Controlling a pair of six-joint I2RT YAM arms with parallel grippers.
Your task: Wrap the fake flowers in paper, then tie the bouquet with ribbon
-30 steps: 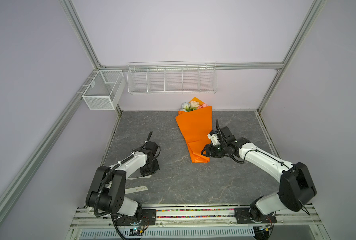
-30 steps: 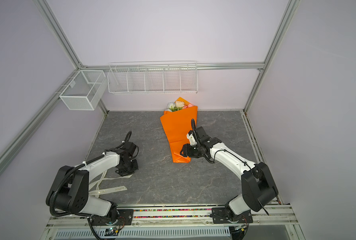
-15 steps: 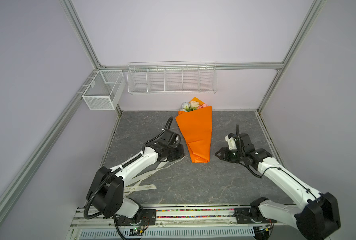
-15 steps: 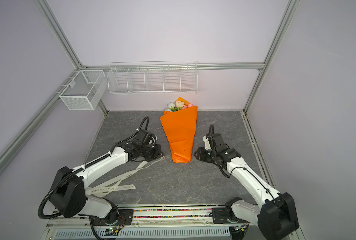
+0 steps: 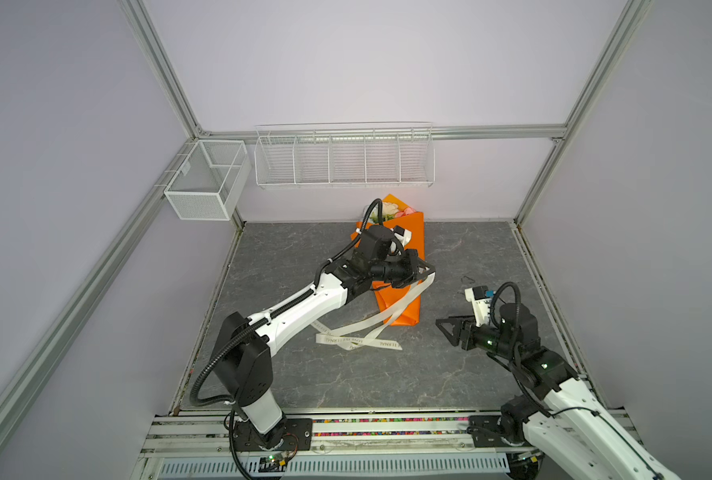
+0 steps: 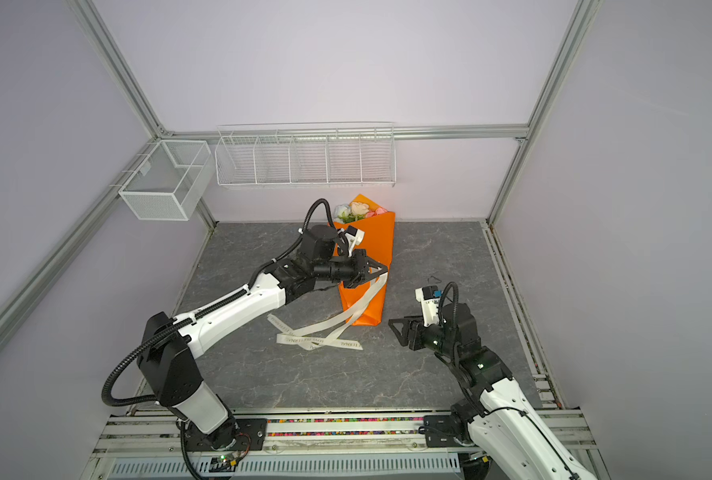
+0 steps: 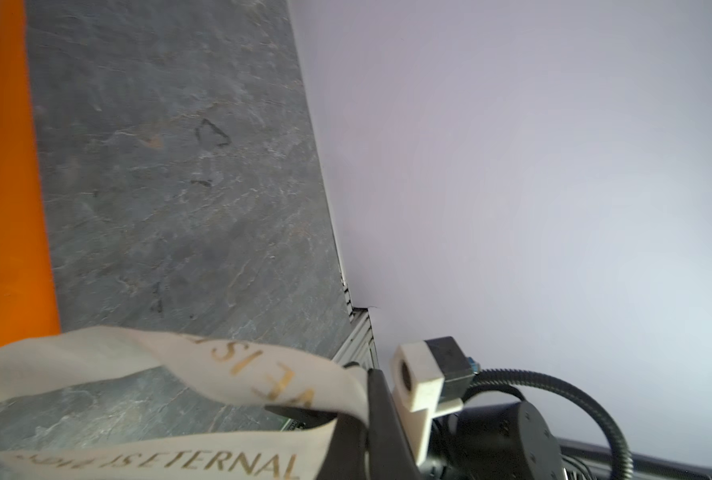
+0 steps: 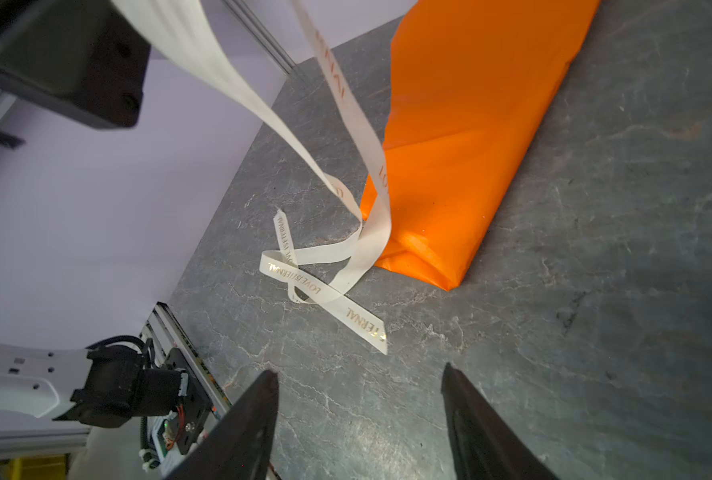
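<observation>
The bouquet of fake flowers [image 5: 406, 309] [image 6: 377, 243] lies on the grey table in orange paper, with the blooms [image 6: 356, 210] towards the back wall. My left gripper [image 5: 428, 269] [image 6: 382, 269] hovers over the wrap's middle, shut on a cream lettered ribbon [image 5: 358, 341] [image 6: 321, 341]. Two strands of the ribbon hang across the paper, and its ends lie in loose coils left of the wrap's tip. In the left wrist view the ribbon [image 7: 221, 374] folds into the shut jaws. My right gripper [image 5: 445, 330] [image 6: 396, 329] [image 8: 358, 395] stands open and empty, well above the table to the right of the wrap's tip [image 8: 450, 257].
A white wire shelf [image 5: 344, 158] hangs on the back wall, and a mesh box [image 5: 204, 183] on the left wall. A small black scrap [image 5: 466, 279] lies on the table right of the bouquet. The metal rail [image 5: 367, 428] with both arm bases runs along the front.
My left gripper has lifted the ribbon from the table's left side up over the bouquet. The right gripper has drawn back from the bouquet towards the front right and stands open.
</observation>
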